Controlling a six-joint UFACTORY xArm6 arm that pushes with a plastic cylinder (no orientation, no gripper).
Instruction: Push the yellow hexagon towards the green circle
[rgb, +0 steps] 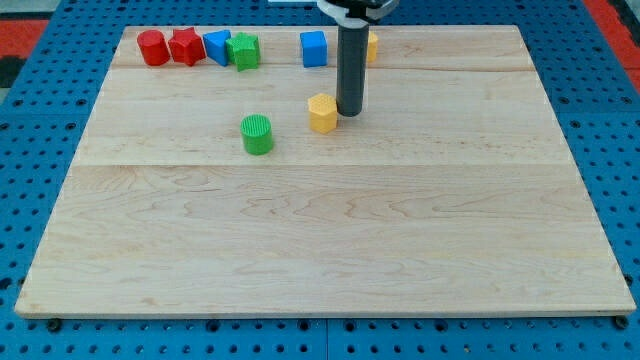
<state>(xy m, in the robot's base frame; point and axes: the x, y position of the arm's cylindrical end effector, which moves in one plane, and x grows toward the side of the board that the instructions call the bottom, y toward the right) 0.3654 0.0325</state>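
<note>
The yellow hexagon (322, 113) sits on the wooden board (320, 230) in its upper middle. The green circle (257, 134) stands to the hexagon's left and slightly lower, a small gap apart. My tip (348, 112) rests on the board right beside the hexagon's right side, touching or nearly touching it. The dark rod rises from there to the view's top.
Along the board's top edge stand a red cylinder (153, 47), a red star (186, 46), a blue block (216, 46), a green block (243, 51) and a blue cube (313, 48). Another yellow block (371, 45) peeks out behind the rod.
</note>
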